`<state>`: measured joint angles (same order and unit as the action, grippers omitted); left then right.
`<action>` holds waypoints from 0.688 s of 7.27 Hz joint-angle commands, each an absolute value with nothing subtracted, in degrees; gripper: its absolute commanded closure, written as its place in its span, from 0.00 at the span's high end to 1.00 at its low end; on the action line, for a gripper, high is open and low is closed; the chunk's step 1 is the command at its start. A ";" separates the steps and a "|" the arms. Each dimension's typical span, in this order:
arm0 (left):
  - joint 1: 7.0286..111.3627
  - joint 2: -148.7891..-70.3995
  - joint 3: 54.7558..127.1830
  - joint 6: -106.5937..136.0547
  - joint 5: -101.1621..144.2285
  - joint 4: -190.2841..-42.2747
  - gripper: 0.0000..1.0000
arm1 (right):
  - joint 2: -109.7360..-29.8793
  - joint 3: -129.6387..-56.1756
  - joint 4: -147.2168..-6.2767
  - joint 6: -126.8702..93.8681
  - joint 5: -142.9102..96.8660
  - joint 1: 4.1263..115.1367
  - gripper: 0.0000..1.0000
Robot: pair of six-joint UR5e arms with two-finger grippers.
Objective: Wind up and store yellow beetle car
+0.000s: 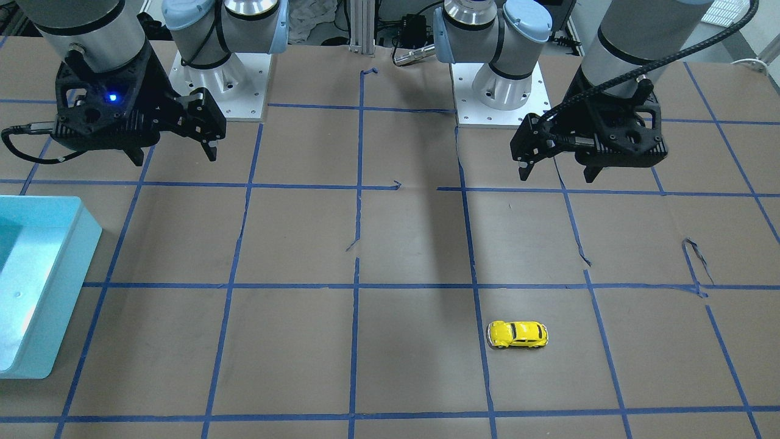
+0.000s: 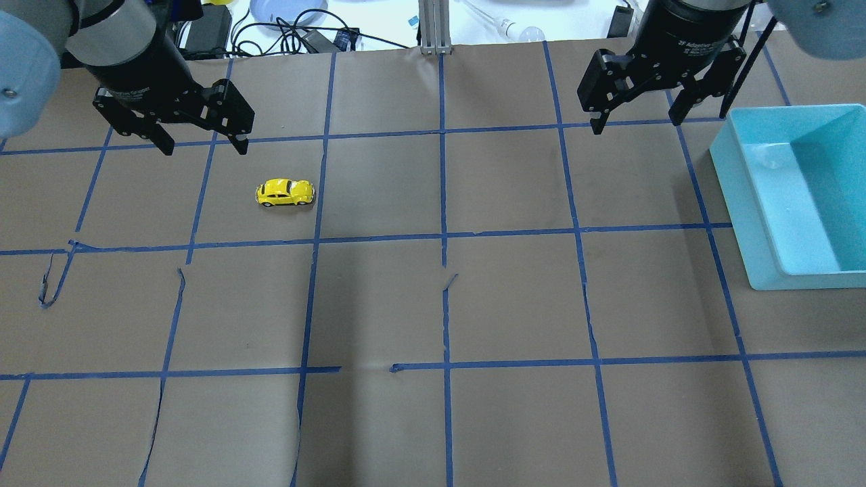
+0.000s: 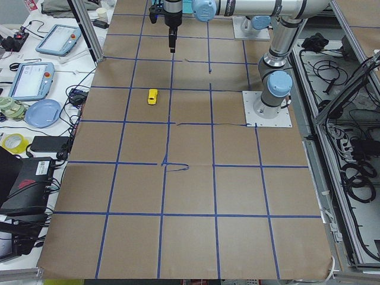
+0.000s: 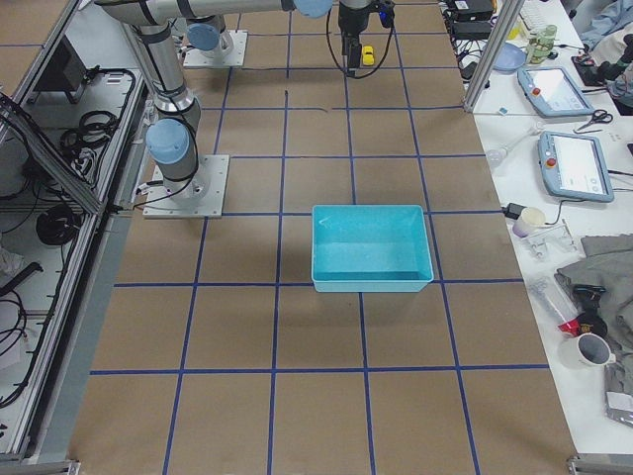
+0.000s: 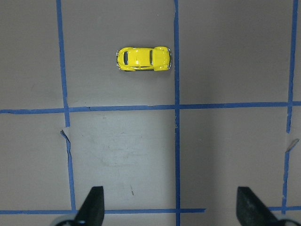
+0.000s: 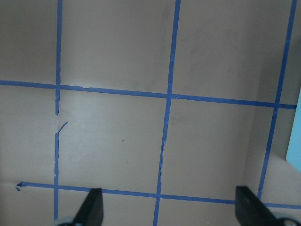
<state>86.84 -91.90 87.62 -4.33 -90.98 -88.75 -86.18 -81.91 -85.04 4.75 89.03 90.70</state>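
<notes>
The yellow beetle car [image 2: 285, 193] stands on its wheels on the brown paper, in the left half of the table. It also shows in the front view [image 1: 517, 334] and in the left wrist view [image 5: 143, 58]. My left gripper [image 2: 203, 145] is open and empty. It hovers above the table, a little short of and to the left of the car, not touching it. My right gripper [image 2: 634, 125] is open and empty. It hovers at the far right, next to the bin. In the right wrist view the right gripper [image 6: 169, 207] has only taped paper below it.
A light blue open bin [image 2: 744, 216] stands at the right edge of the table, with nothing in it that I can see. It shows at the left in the front view [image 1: 61, 286]. Blue tape lines grid the paper, and some strips are torn and lifted.
</notes>
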 commanded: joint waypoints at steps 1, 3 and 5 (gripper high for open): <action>86.84 -91.85 87.63 -4.39 -90.97 -88.77 1.00 | -86.13 -81.91 -85.08 4.75 89.03 90.70 1.00; 86.84 -91.76 87.63 -4.39 -91.05 -88.77 1.00 | -86.13 -81.91 -84.99 4.75 89.03 90.62 1.00; 86.75 -91.76 87.63 -4.39 -90.97 -88.77 1.00 | -86.13 -81.91 -85.08 4.75 89.03 90.62 1.00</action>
